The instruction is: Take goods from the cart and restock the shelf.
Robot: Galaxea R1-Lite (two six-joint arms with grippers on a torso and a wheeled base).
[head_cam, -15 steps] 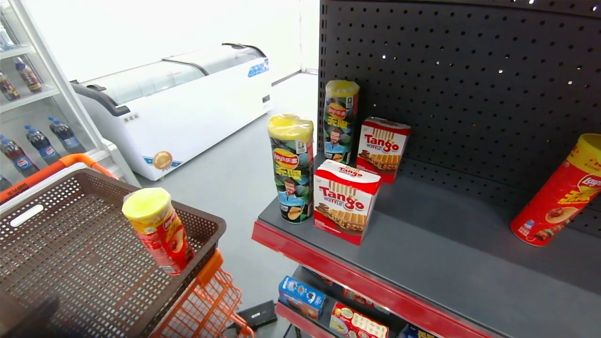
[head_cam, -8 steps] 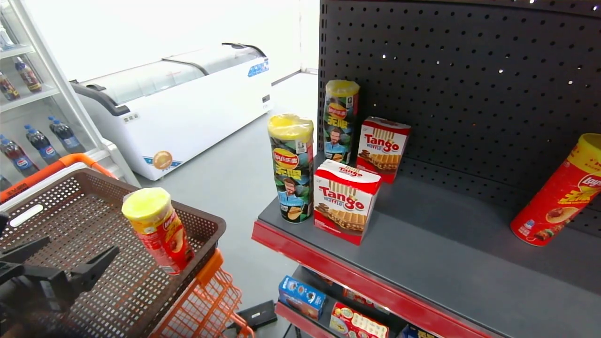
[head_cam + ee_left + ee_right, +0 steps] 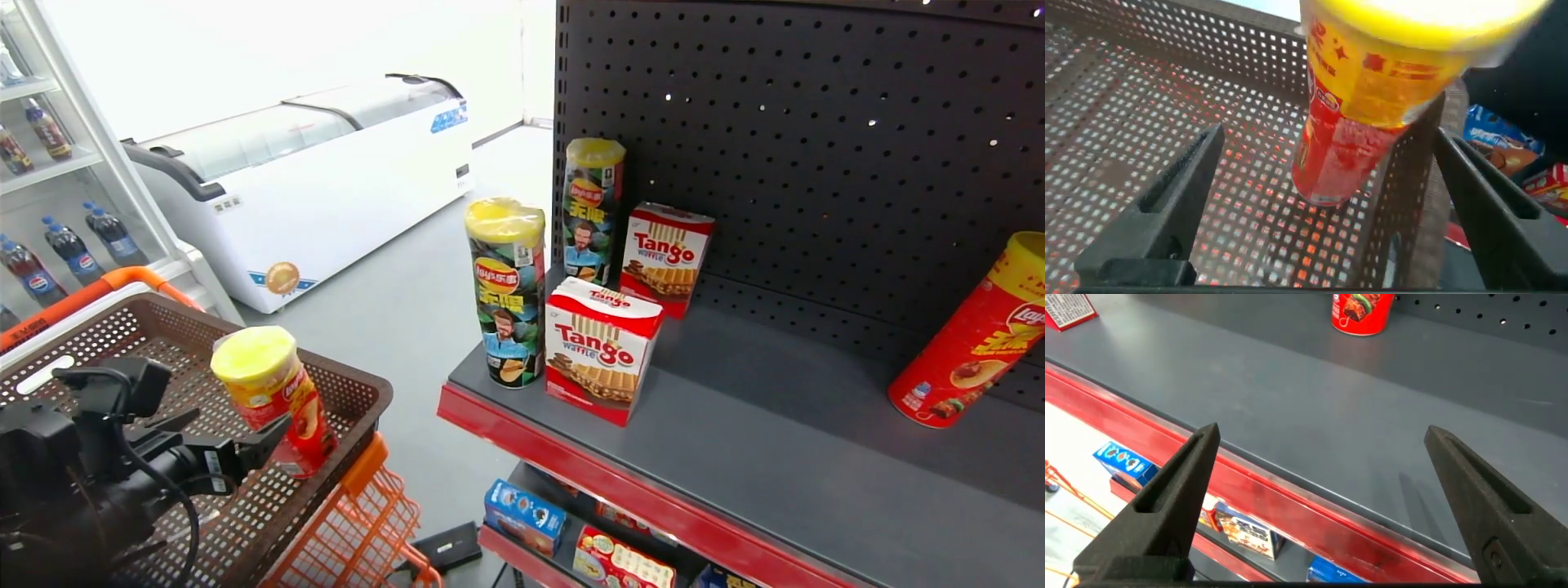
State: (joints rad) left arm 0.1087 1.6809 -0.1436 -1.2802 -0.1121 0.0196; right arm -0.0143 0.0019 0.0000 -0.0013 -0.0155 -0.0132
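Note:
A red chips can (image 3: 273, 396) with a yellow lid stands upright in the near right corner of the brown basket (image 3: 122, 376) on the orange cart (image 3: 359, 506). My left gripper (image 3: 224, 437) is open inside the basket, level with the can's lower half. In the left wrist view the can (image 3: 1351, 139) stands just ahead, between the spread fingers of my left gripper (image 3: 1329, 143), untouched. My right gripper (image 3: 1323, 439) hangs open over the grey shelf board (image 3: 1315, 392) near its red front edge. Another red can (image 3: 1362, 312) stands farther back.
On the shelf (image 3: 735, 425) stand two green chips cans (image 3: 506, 294), two wafer boxes (image 3: 600, 351) and a red can (image 3: 971, 335) leaning on the pegboard. The shelf's middle is bare. A chest freezer (image 3: 310, 180) and a drinks cooler (image 3: 49, 204) stand behind the cart.
My left arm has come in from the lower left, down into the basket and moved right until its open fingers reach the red can. The can and shelf goods have not moved.

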